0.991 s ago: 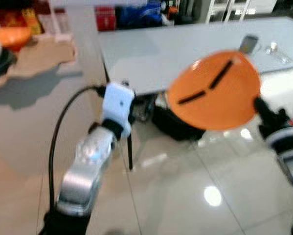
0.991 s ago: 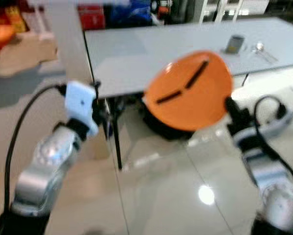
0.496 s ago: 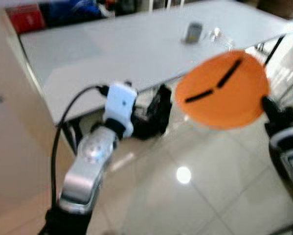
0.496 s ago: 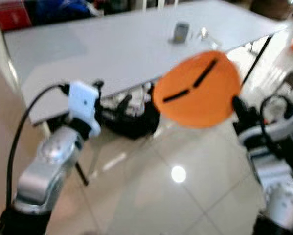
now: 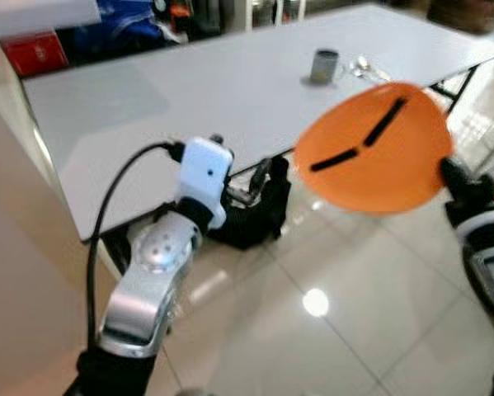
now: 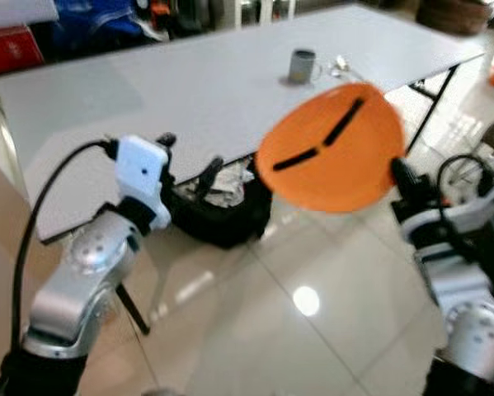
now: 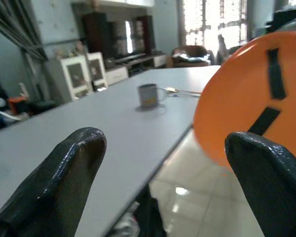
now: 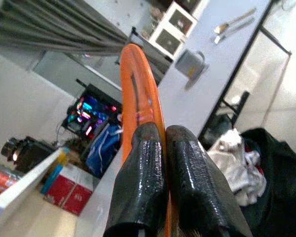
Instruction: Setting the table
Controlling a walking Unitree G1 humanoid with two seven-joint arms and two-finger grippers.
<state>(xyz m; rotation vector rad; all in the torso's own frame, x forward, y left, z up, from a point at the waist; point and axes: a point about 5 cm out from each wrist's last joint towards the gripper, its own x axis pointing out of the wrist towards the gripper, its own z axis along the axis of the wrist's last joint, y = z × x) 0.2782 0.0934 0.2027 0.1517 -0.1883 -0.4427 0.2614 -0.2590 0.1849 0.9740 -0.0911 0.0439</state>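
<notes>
The orange plate (image 5: pixel 370 148) is carried edge-on in the air, pinched at its rim by the right tool (image 8: pixel 160 182), whose two black fingers (image 8: pixel 140 177) are pressed together on the thin edge. It is held off the long side of the grey worktop (image 5: pixel 189 107), over the glossy tiled floor (image 5: pixel 312 330), and has not yet been set down. With so narrow a hold on a tilted plate, a slip is judged the main risk: a jolt while walking or a brush against the worktop's edge could twist it out and drop it onto the tiles. The left tool (image 7: pixel 157 173) is raised near the worktop, spread wide and empty.

A grey mug (image 5: pixel 324 66) and some cutlery (image 5: pixel 366 68) beside it are already laid further along the worktop and could be knocked by a careless placement. A black bag (image 5: pixel 251 214) with crumpled cloth lies on the floor under the worktop's edge, and folding legs (image 6: pixel 428 103) stand at the far end; both could be caught by the feet on approach.
</notes>
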